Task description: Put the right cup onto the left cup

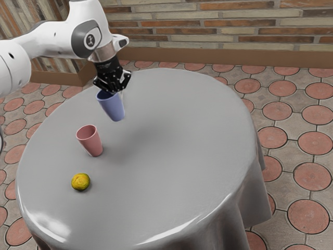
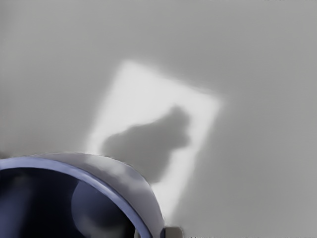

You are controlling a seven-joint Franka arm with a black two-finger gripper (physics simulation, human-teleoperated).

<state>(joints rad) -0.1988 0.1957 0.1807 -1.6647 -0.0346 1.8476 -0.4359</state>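
Where the white arm reaches in from the exterior view's left, its black gripper is clamped on the wall of a blue cup, which hangs mouth up and appears raised over a round grey table. A pink cup stands upright and apart from it, nearer the viewer, with a yellow fruit in front of it on the tabletop. The blue one is probably the cup to place, the pink one its target.

In the wrist view, the blue cup's rim curves round a dark, hollow inside, with a fingertip against its outer wall. A soft shadow crosses a bright patch of tabletop.

The cup looks light, stiff and smooth, perhaps slightly slippery. Holding the upper wall, one finger inside and one outside, seems right: it leaves the narrow base free to enter the pink mouth. An off-centre grip could let the cup swing, so a level, gentle descent would suit it.
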